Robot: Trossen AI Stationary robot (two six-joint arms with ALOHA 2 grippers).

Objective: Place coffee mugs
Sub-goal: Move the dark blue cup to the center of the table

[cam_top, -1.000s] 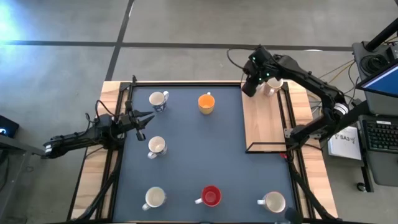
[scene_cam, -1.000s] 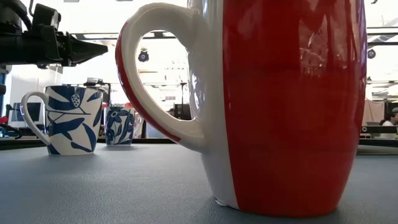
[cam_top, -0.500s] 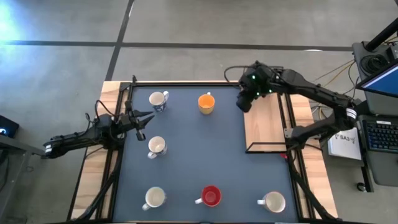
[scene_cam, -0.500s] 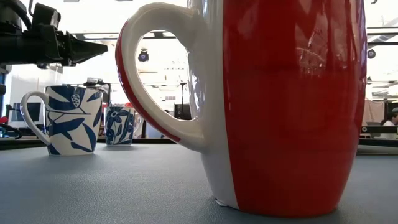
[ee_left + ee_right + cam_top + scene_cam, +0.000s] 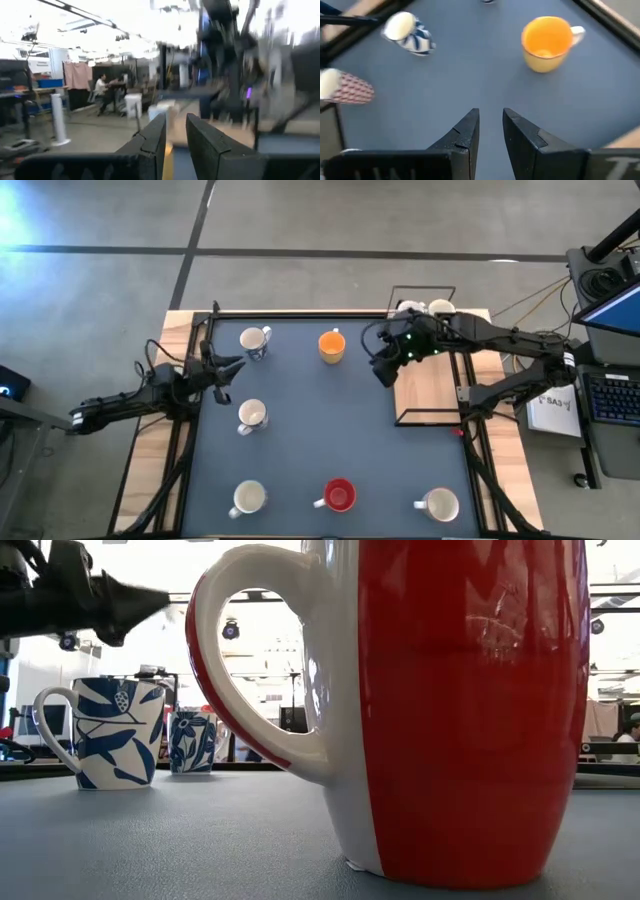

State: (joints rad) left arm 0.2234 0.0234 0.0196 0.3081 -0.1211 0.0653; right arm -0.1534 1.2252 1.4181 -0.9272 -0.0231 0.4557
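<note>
Six mugs stand spread over the dark mat (image 5: 300,430), well apart from one another, which reads as a deliberate layout: a blue-patterned mug (image 5: 253,340) and the orange mug (image 5: 332,346) along the far edge, a white mug (image 5: 251,415) left of the middle, and along the near edge another white mug (image 5: 248,498), the red mug (image 5: 339,495) and a third white mug (image 5: 440,505). Two more mugs stand at the far right corner (image 5: 428,310), on the far end of the wooden board (image 5: 425,385) — likely the ones already placed. The right gripper (image 5: 383,370) hangs over the mat's right side, just off the board's edge and near the orange mug; in its wrist view its fingers (image 5: 465,132) stand a narrow gap apart with nothing between them, so it carries no mug. The left gripper (image 5: 222,370) waits at the mat's left edge between the blue-patterned mug and the white one, its fingers (image 5: 152,142) likewise narrowly parted and empty. My judgement: a placement is finished, and the next mug must be fetched from the mat.
</note>
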